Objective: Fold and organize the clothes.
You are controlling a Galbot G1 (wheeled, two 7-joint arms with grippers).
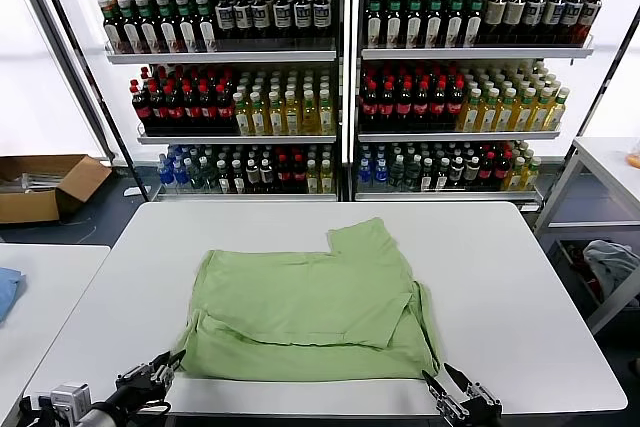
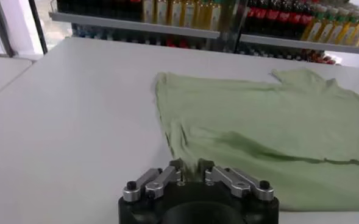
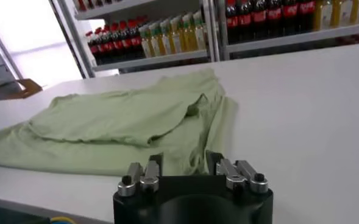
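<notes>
The light green polo shirt lies partly folded on the white table, with one sleeve pointing toward the shelves. My left gripper is at the shirt's near left corner. In the left wrist view its jaws stand narrow, opening to let go of the shirt's corner fabric. My right gripper is at the near right corner, just off the hem. In the right wrist view it is open, with the shirt's edge lying just ahead of the fingers. The collar, buttons and print are hidden.
Shelves of bottles stand behind the table. A second table on the left carries a blue cloth. A cardboard box sits on the floor at far left. A grey-white bundle lies at the right, under another table.
</notes>
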